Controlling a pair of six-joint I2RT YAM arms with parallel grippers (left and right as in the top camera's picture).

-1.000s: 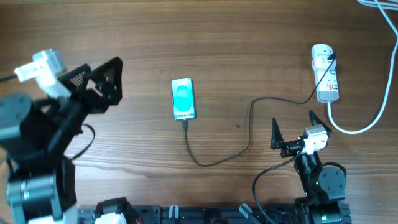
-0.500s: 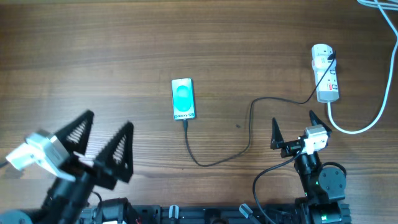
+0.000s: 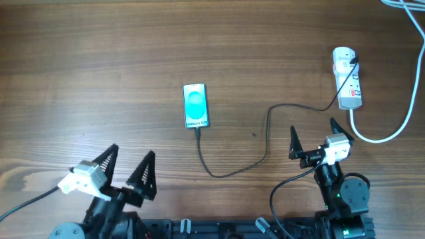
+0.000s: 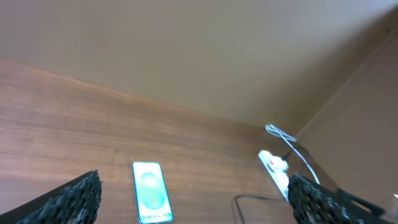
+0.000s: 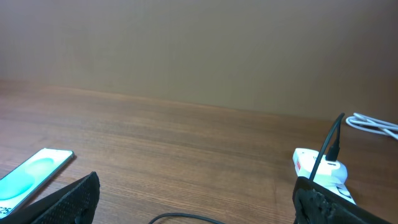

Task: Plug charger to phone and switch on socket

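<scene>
Wood-grain table (image 3: 99, 53) is filling my overhead feed, and nearest the base both arms are sitting low at the near edge. My left fingers (image 3: 143, 174) are standing spread wide, gripping nothing, with bare table under them. My right fingers (image 3: 293, 145) are likewise spread apart and empty, hanging just beside the near bend of the charger (image 3: 265, 143) without touching it. That thin black cable is curving along the table between the two arms. One end is meeting the near short edge of the phone (image 3: 195, 105), though I cannot tell from here whether the tip is fully seated. The phone is lying flat, screen up and glowing turquoise, near the middle of the table and well apart from both pairs of fingers. Farther out on the right, the charger's other end is running up to the socket (image 3: 346, 83), where its black plug is sitting in the strip's far end. The right wrist feed is showing that plug (image 5: 333, 146) standing upright on the white strip. I cannot make out the switch's position. Beyond it, the thick white cord (image 3: 392, 133) is looping off toward the far right corner.
</scene>
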